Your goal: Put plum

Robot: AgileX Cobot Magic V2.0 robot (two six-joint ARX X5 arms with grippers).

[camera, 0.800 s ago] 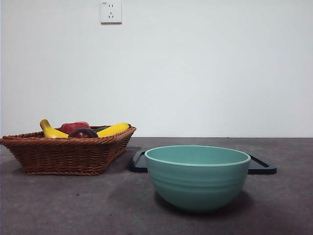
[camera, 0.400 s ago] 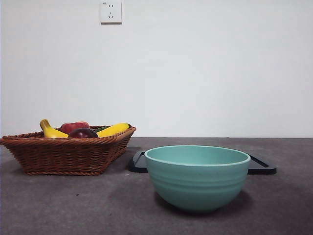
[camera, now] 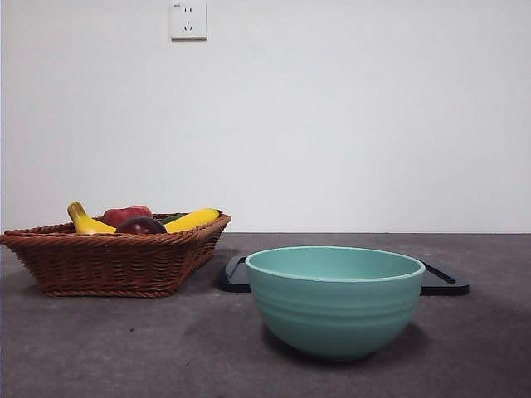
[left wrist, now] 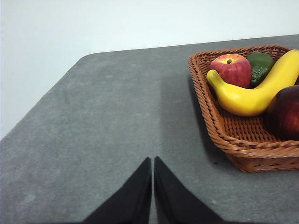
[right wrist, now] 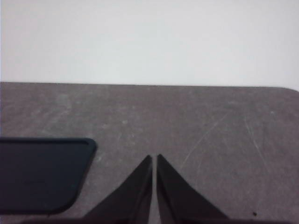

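One plum (camera: 141,225) (half hidden, seemingly untouched) in basket (camera: 108,261).

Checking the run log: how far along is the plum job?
Nothing done yet: the plum sits in the wicker basket with the banana and apple. Nothing in hand: left gripper and right gripper are shut, empty, over bare table. Left: grasp and place it; the green bowl looks empty.

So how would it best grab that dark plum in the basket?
Probably from above, jaws across the plum's round middle. It sits low in the wicker basket, with the rim and a banana close beside it, so only its top looks free.
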